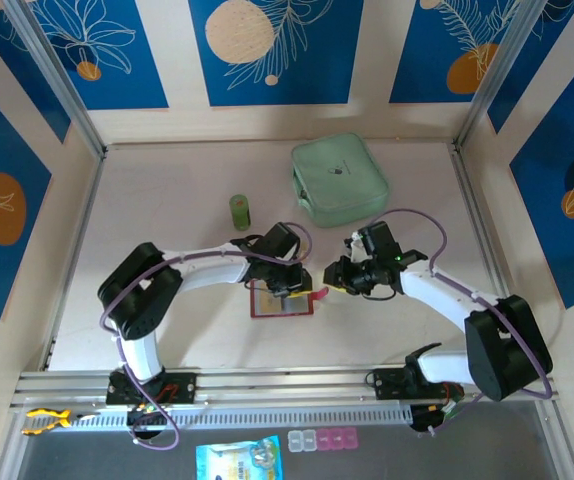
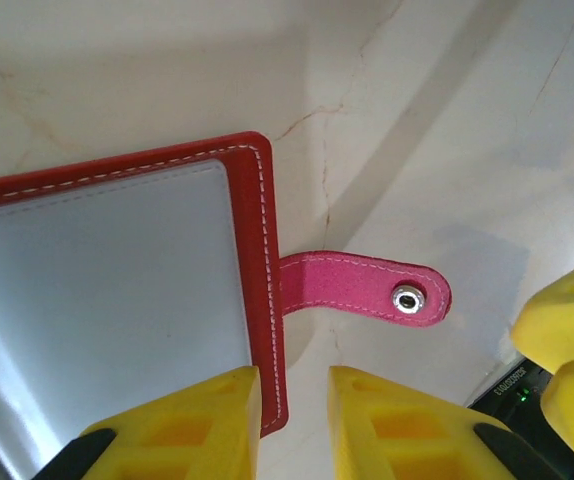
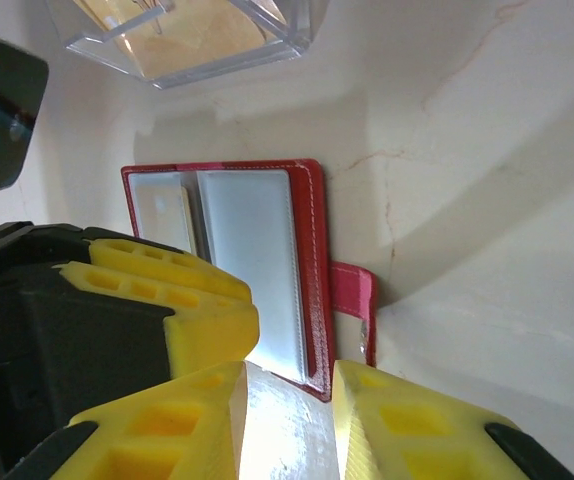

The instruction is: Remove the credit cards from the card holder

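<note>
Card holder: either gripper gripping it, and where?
Nothing looks gripped: the left gripper and right gripper both stand part open, the left over the tab-side edge of the card holder and the right past the free end of its tab; pressing or not, unclear.

Table [image 1: 167, 200] inventory: one red card holder [image 1: 267, 308], with one pink tab [image 2: 357, 285] bearing one snap stud [image 2: 408, 297] and two clear sleeves [image 3: 252, 260] showing; one mint-green zip pouch [image 1: 338, 180]; one small green cylinder [image 1: 240, 211]. Arms: two, ending in one left hand [image 1: 289, 290] and one right hand [image 1: 337, 285], two yellow fingers [image 2: 387, 420] each. Near rail: one yellow fish-shaped item [image 1: 45, 420], one blue packet [image 1: 239, 462].
</note>
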Tool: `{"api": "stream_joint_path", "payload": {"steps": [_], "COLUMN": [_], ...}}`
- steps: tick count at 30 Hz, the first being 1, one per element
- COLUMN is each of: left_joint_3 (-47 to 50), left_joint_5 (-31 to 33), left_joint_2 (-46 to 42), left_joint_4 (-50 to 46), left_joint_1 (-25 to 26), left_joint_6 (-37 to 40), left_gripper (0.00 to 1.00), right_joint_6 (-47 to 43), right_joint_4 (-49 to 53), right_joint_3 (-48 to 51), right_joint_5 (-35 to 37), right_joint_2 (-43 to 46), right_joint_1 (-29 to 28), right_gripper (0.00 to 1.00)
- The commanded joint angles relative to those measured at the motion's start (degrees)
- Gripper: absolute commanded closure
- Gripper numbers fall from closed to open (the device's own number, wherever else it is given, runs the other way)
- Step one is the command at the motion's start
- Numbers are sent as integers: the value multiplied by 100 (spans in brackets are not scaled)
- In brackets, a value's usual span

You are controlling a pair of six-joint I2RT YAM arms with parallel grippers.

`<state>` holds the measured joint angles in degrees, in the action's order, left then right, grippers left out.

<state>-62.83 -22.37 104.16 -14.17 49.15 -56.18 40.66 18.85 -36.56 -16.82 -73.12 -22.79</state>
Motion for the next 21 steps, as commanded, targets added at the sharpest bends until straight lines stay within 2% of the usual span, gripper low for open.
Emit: {"api": "stream_joint_path", "payload": {"steps": [1, 12, 21], "left_joint_3": [-177, -31, 693], "left_joint_5": [93, 224, 219], "left_joint_2": [130, -230, -940], "left_joint_4": [-94, -77, 186], "left_joint_1": [72, 9, -315], "left_joint_6": [-100, 169, 326], "left_gripper": [76, 76, 76], "right_joint_6": [-207, 23, 331], "right_joint_4": [219, 12, -144], "right_joint_3": [92, 148, -145], "right_joint_5": [-277, -463, -248], "right_joint_2": [182, 215, -180], "right_joint_1": [110, 108, -375], "right_gripper": [70, 70, 70]}}
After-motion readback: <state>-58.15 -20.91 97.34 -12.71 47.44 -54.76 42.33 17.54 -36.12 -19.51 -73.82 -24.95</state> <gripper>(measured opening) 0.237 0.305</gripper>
